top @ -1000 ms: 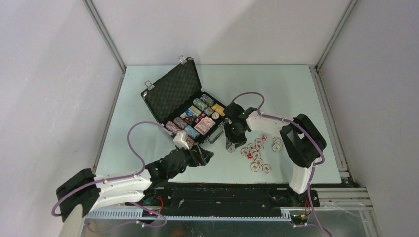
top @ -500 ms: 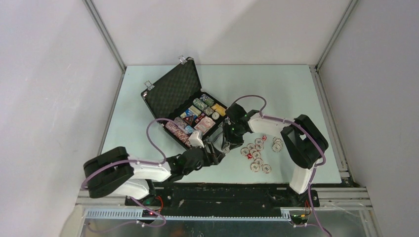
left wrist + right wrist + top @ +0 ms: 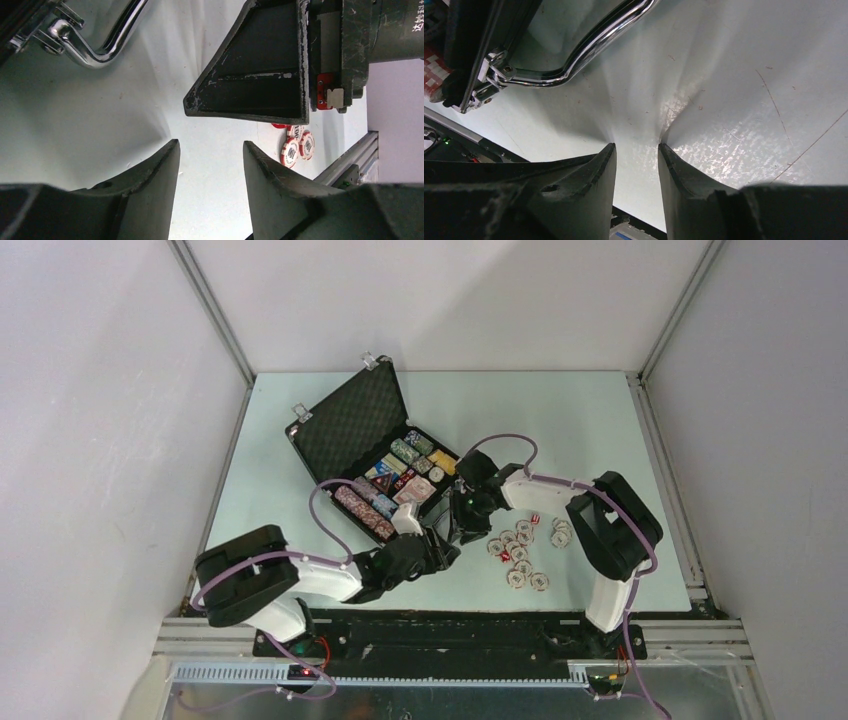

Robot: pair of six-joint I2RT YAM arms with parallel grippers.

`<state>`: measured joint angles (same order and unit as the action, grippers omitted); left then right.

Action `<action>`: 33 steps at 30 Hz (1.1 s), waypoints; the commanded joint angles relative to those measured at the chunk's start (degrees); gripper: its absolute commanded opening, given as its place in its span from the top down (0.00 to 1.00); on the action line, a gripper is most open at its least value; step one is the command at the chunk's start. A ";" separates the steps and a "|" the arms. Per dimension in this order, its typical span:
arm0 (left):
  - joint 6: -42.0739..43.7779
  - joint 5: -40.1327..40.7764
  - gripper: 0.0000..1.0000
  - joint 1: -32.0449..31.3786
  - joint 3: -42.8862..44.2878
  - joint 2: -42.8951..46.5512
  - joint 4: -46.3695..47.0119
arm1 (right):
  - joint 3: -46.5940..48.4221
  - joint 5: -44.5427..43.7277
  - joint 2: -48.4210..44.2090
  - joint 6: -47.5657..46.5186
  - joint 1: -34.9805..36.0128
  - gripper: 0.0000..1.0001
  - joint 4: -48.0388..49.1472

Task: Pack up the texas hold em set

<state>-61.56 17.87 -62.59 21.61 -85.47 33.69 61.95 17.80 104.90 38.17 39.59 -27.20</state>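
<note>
The black case (image 3: 303, 443) lies open, its foam lid propped up at the back. Its tray holds rows of multicoloured chips (image 3: 392, 485) and card decks. Several red-and-white chips (image 3: 519, 551) lie loose on the table right of the case, with a small red die (image 3: 534, 519) among them. My left gripper (image 3: 440, 548) (image 3: 210, 147) is open and empty, low over the table by the case's silver handle (image 3: 100, 47). My right gripper (image 3: 458, 532) (image 3: 636, 147) is close beside it, open and empty, with the handle (image 3: 589, 50) ahead of it.
In the left wrist view the right gripper's black finger (image 3: 255, 80) fills the space straight ahead, very near. Three loose chips (image 3: 297, 147) lie beyond it. Grey walls with metal rails (image 3: 215, 325) enclose the table on three sides.
The left arm has swung right and forward until its gripper sits beside the right one, and its jaws have narrowed. The right gripper has shifted slightly left toward the case handle.
</note>
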 commanded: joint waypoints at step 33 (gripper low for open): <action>9.93 1.16 0.16 19.45 6.90 28.40 -75.05 | -3.29 -19.36 -23.48 -7.55 5.03 0.53 -6.97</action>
<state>-55.72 22.46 -46.63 27.53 -54.87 -41.91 59.83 -0.49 84.79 31.86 43.99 -35.48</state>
